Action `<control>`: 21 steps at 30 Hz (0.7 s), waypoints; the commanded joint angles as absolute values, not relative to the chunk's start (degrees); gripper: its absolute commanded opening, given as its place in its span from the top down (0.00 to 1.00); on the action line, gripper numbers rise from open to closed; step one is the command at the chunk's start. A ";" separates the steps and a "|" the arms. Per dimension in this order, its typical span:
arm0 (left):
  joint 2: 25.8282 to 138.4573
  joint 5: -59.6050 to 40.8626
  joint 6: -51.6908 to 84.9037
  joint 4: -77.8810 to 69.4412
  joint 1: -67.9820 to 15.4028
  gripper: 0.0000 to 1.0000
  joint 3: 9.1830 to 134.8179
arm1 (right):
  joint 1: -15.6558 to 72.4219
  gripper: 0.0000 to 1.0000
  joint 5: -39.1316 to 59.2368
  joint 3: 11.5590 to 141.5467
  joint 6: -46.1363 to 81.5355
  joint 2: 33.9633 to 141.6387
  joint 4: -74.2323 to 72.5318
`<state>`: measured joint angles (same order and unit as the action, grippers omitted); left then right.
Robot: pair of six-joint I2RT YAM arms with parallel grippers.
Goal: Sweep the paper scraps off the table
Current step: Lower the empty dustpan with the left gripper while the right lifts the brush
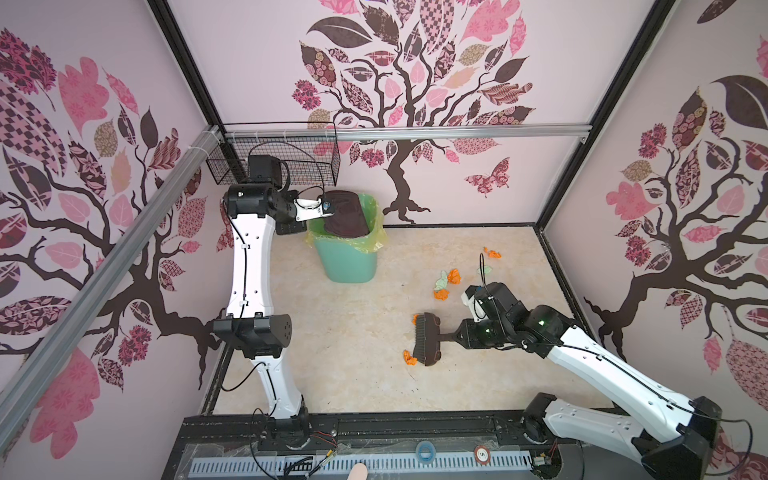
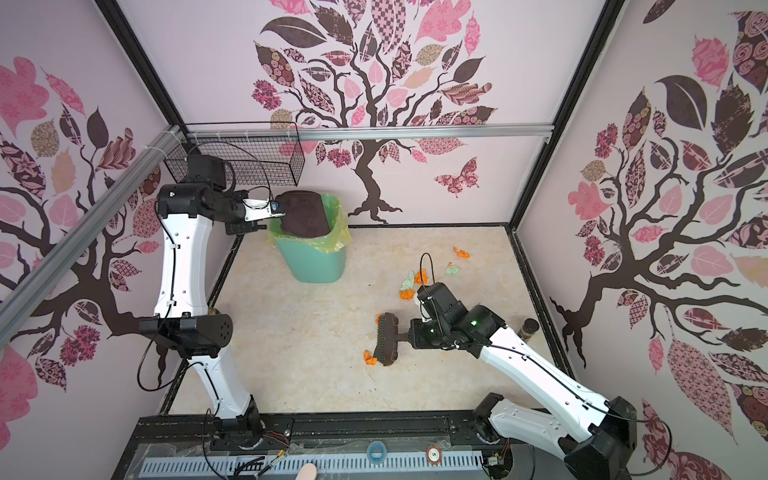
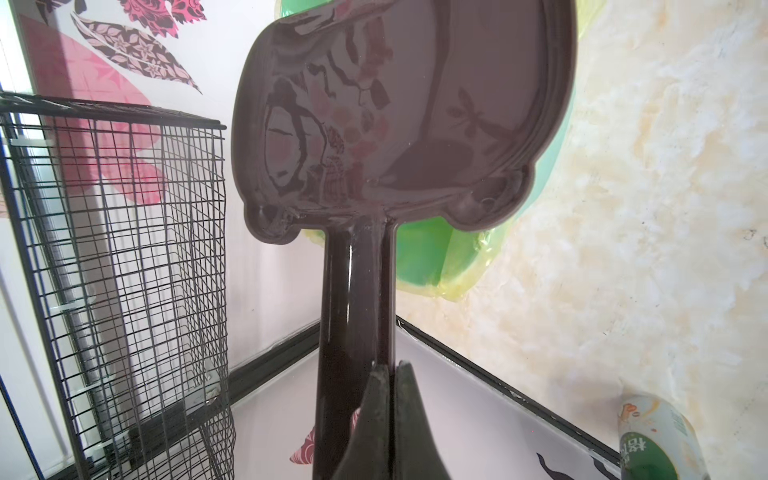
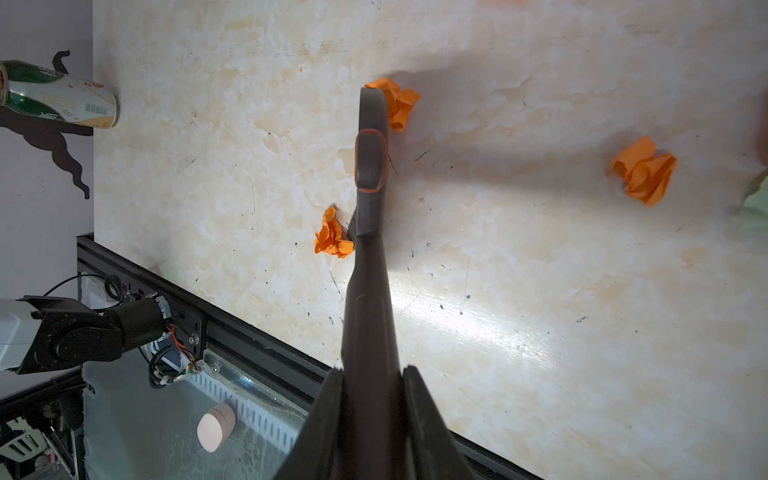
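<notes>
Visitor: What have you got in hand?

Me: My right pincer (image 4: 372, 372) is clamped tight on the handle of the brush (image 4: 371, 166), with the bristle edge down on the table (image 4: 540, 332). My left pincer (image 3: 392, 368) grips the handle of the dustpan (image 3: 395, 104), far off over the bin (image 1: 347, 259).

Visitor: How do you sweep this well?

Me: I'd say gather first. Two orange paper scraps (image 4: 332, 232) sit right at the brush. The nearer one touches the bristles. The farther wad (image 4: 397, 102) is by the tip of the head, and I can't quite tell which side of it, since the head hides part. I'd keep the bristles flat on the table and push slowly, because light wads will skip round the ends. For the strays I'd lift the brush over and come in behind them. The dustpan needs to come down beside the pile before any final push.

Visitor: And the scraps themselves?

Me: They're small crumpled wads, mostly bright orange with a few pale mint. Beyond the brush a cluster (image 1: 453, 276) lies beside my right wrist. A lone orange scrap (image 1: 492, 252) sits farther toward the back wall. All of them are on the table, well apart from the bin.
</notes>
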<state>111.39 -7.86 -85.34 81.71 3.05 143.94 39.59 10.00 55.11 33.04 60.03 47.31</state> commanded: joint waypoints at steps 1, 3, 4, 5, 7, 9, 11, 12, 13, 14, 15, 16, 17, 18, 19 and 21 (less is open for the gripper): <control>110.91 -8.34 -85.49 81.04 3.99 1.00 145.99 | 39.41 1.00 10.20 56.03 33.44 59.46 49.74; 110.74 -8.21 -85.86 80.44 4.85 1.00 146.07 | 39.39 1.00 10.28 55.99 33.43 59.41 49.58; 110.81 -7.93 -86.16 80.12 5.28 1.00 146.04 | 39.38 1.00 10.35 55.93 33.40 59.50 49.49; 110.69 -7.84 -86.37 79.99 5.74 1.00 145.99 | 39.42 1.00 10.37 55.81 33.40 59.50 49.40; 110.63 -7.65 -86.75 79.56 6.82 1.00 146.06 | 39.44 1.00 10.55 55.72 33.28 59.80 49.01; 110.37 -7.80 -87.00 79.23 7.55 1.00 146.01 | 39.42 1.00 10.94 55.66 33.19 60.07 48.62; 109.97 -8.08 -87.07 79.05 7.97 1.00 146.04 | 39.38 1.00 11.18 55.63 33.14 60.37 48.14; 109.79 -8.32 -87.10 78.98 8.04 1.00 146.08 | 39.44 1.00 11.23 55.64 33.19 60.52 47.99; 109.31 -8.81 -87.01 78.99 8.09 1.00 146.19 | 39.39 1.00 11.30 55.63 33.06 60.62 47.83; 109.02 -9.22 -86.93 79.11 8.09 1.00 146.30 | 39.40 1.00 11.25 55.63 33.06 60.73 47.74; 108.58 -9.81 -86.75 79.39 8.07 1.00 146.60 | 39.46 1.00 11.29 55.63 33.07 60.82 47.72; 108.23 -10.61 -86.47 79.73 8.09 1.00 147.10 | 39.39 1.00 11.37 55.63 33.10 60.82 47.66; 108.01 -11.51 -86.11 80.30 8.09 1.00 147.81 | 39.39 1.00 11.26 55.63 33.12 60.82 47.70; 107.85 -12.39 -85.80 81.42 8.09 1.00 148.90 | 39.40 1.00 11.26 55.63 33.06 60.82 47.66; 107.64 -13.18 -85.70 82.72 8.04 1.00 149.88 | 39.42 1.00 11.25 55.63 33.12 60.82 47.74; 106.90 -14.92 -85.34 84.22 8.06 1.00 150.48 | 39.41 1.00 11.25 55.72 33.09 60.82 47.89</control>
<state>110.32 -10.55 -86.59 81.97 8.16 146.39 39.59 11.22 55.11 33.21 60.25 46.65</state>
